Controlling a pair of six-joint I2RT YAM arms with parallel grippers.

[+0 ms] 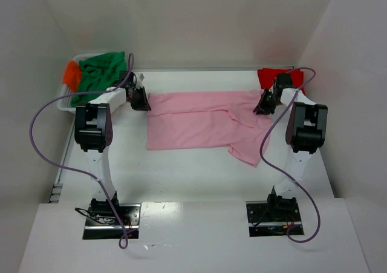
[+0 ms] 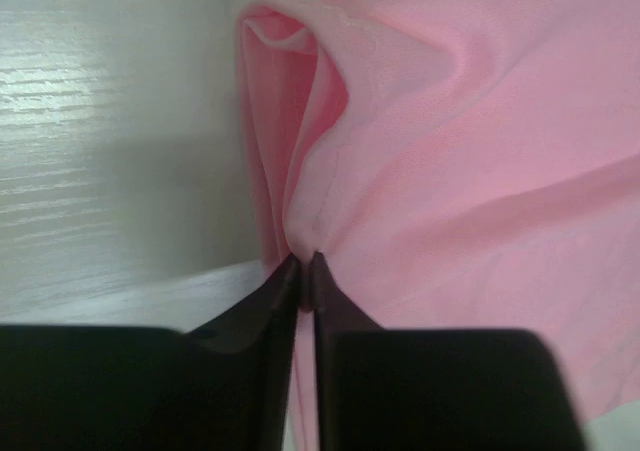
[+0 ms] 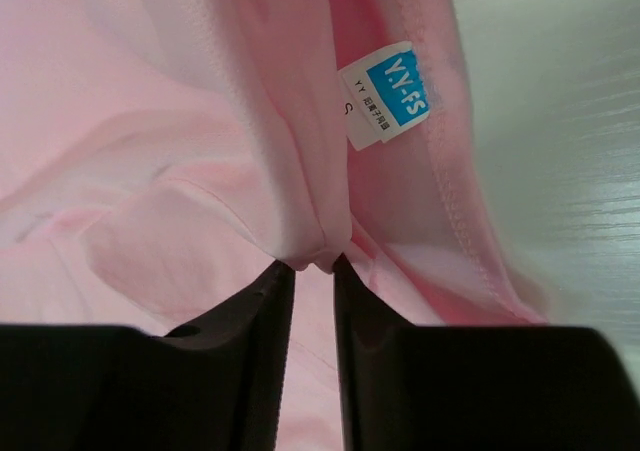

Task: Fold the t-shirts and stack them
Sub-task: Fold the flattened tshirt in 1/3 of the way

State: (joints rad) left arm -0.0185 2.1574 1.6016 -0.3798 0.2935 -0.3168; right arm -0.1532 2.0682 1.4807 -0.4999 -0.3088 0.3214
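Between left pincer (image 2: 305, 263) and right pincer (image 3: 313, 267) lies t-shirt (image 1: 193, 120).

Top camera looks down from behind; wrist cameras closely face the pink t-shirt (image 1: 193, 118).

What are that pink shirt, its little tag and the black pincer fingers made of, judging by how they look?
Pink t-shirt: soft matte knit, probably cotton jersey; it drapes in loose folds and shows stitched hems.
Tag: thin woven or printed fabric, white with a blue patch, slightly glossy.
Right gripper's fingers: hard black plastic, as far as the look tells; smooth with a dull sheen.
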